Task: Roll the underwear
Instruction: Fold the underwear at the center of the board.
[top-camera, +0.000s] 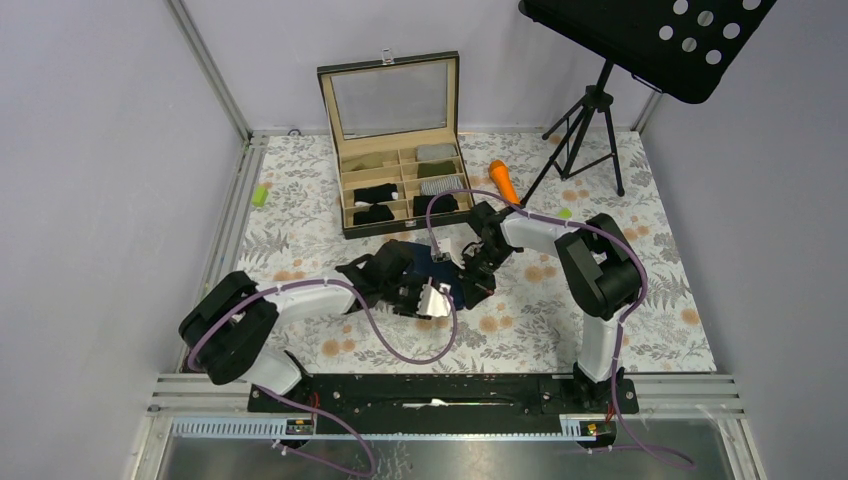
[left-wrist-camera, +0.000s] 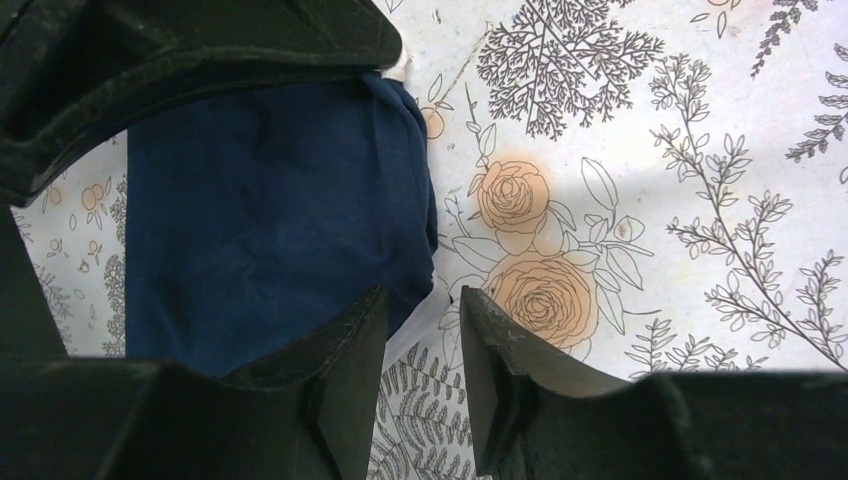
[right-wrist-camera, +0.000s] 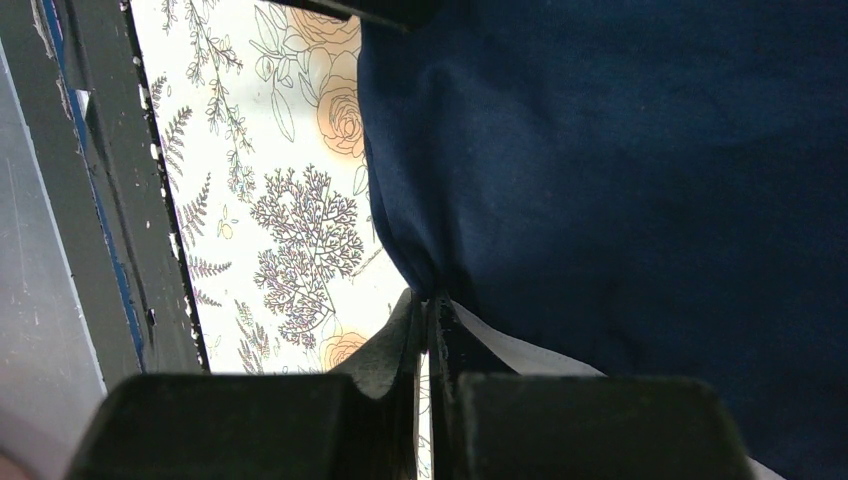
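The navy briefs (left-wrist-camera: 260, 220) lie on the floral table cover (left-wrist-camera: 650, 150), spreading ahead and to the left of my left gripper (left-wrist-camera: 424, 305). Its fingers stand partly spread, with the garment's white trim (left-wrist-camera: 420, 325) lying in the gap between them, so nothing is pinched there yet. My right gripper (right-wrist-camera: 428, 325) is pressed together on a bunched fold at an edge of the same garment, trim included, and the cloth stretches away above and to the right of its tips. The step in hand, as I judge it, is taking a second hold so that both grippers can turn the edge over into a roll. To do that well I should close the left fingers on trim and cloth together, not on the trim alone. Then I should hold the two pinches level and turn them evenly, so the cloth winds tight rather than skewing or slipping free.
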